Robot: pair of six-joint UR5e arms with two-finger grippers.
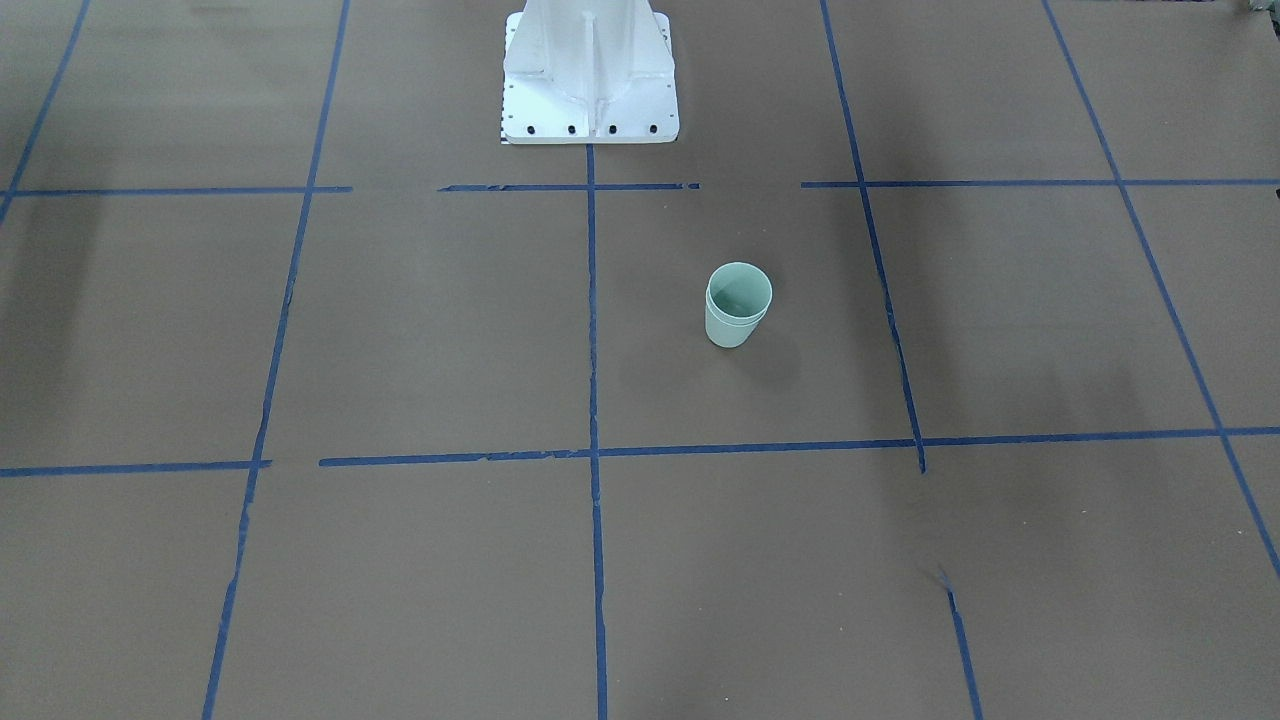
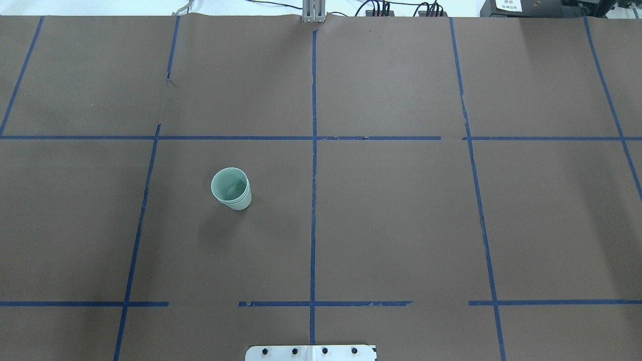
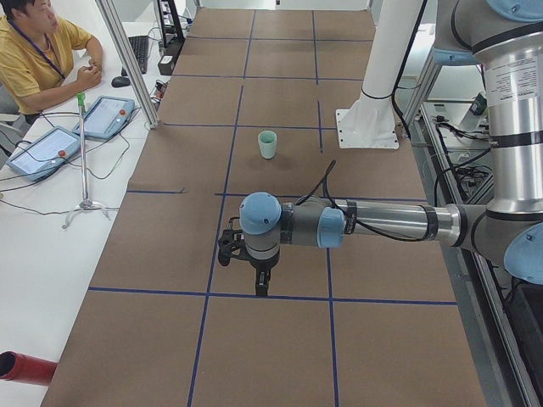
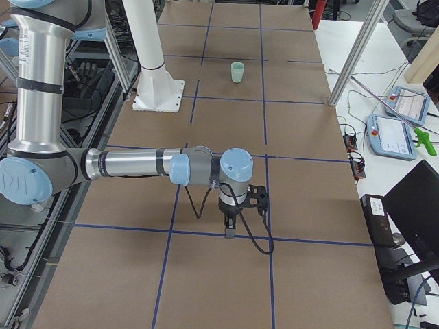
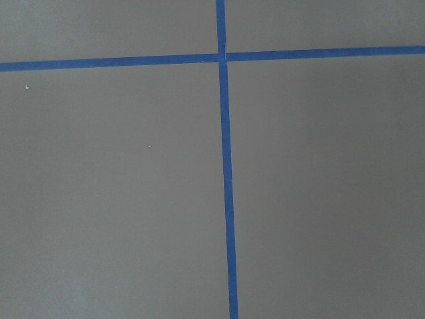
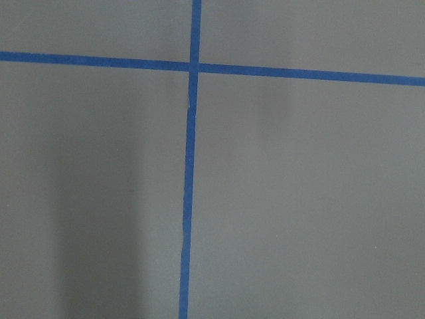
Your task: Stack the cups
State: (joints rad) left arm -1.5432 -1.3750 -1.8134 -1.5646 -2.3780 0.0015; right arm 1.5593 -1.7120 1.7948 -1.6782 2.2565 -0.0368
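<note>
Two pale mint-green cups stand upright as one nested pile, the upper cup (image 1: 740, 287) sitting inside the lower cup (image 1: 729, 331), on the brown table (image 1: 400, 330). In the overhead view the pile (image 2: 231, 189) is left of the centre tape line. It also shows in the exterior left view (image 3: 268, 144) and the exterior right view (image 4: 237, 72). My left gripper (image 3: 261, 284) hangs over the table far from the cups; I cannot tell if it is open or shut. My right gripper (image 4: 230, 232) hangs at the other end; I cannot tell its state either. Both wrist views show only table and tape.
Blue tape lines (image 2: 314, 200) divide the table into squares. The white robot pedestal (image 1: 588, 70) stands at the robot's edge. An operator (image 3: 34, 51) sits beside the table with tablets (image 3: 42, 153). A metal post (image 3: 127, 64) stands at that table edge.
</note>
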